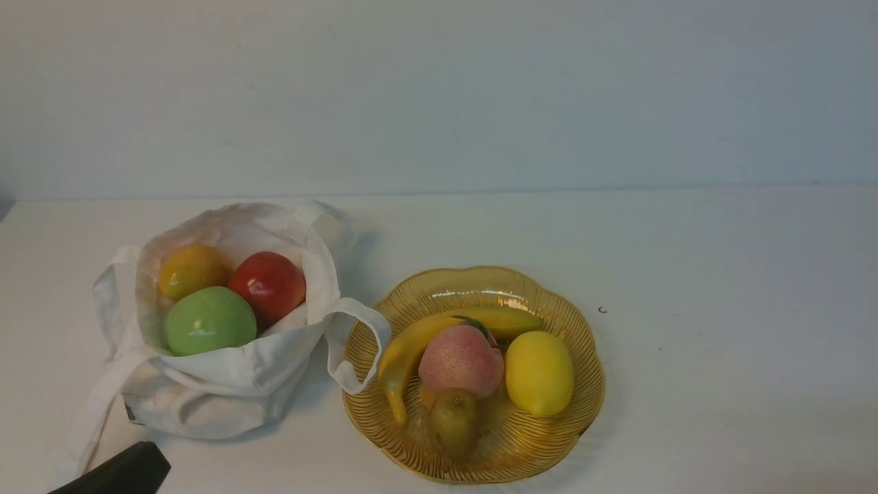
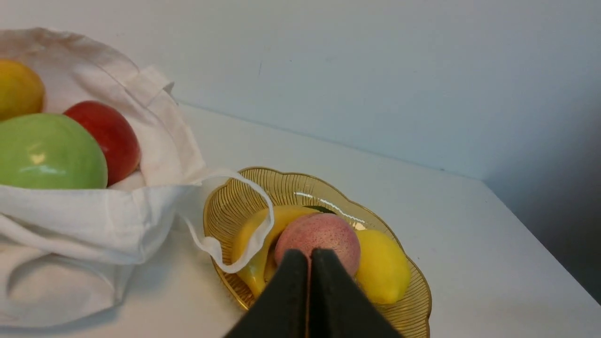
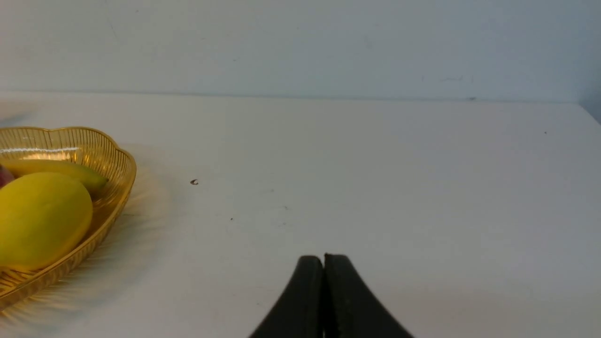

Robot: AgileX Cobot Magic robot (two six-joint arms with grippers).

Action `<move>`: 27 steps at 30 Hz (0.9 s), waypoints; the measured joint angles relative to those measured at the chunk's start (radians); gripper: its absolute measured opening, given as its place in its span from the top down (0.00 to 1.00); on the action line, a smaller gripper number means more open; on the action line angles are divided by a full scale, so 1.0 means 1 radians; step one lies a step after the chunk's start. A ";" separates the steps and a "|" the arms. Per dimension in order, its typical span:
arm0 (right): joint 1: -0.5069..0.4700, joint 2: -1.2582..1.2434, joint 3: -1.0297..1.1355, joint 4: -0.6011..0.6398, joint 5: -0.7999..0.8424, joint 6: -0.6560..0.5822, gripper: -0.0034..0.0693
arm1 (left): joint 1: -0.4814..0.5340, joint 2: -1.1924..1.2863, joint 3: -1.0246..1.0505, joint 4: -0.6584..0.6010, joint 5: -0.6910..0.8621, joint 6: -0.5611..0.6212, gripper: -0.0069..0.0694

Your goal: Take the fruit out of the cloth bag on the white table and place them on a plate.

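The white cloth bag stands open at the left of the white table. In it lie a green apple, a red apple and an orange-yellow round fruit. The amber plate beside it holds a banana, a pink peach, a lemon and a kiwi. One bag strap hangs over the plate's rim. My left gripper is shut and empty, near the bag's front corner. My right gripper is shut and empty, over bare table right of the plate.
A pale wall stands along the table's far edge. A tiny dark speck lies right of the plate. In the left wrist view the table's right edge drops off into dark space.
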 joint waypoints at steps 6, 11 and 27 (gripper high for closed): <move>0.000 0.000 0.000 0.000 0.000 0.000 0.97 | 0.000 0.000 0.027 0.017 -0.084 0.068 0.92; 0.000 0.000 0.000 0.000 0.000 0.000 0.97 | 0.002 -0.003 0.050 0.070 -0.106 0.181 0.92; 0.000 0.000 0.000 0.000 0.000 0.000 0.97 | 0.043 -0.140 0.109 1.121 0.011 -0.608 0.92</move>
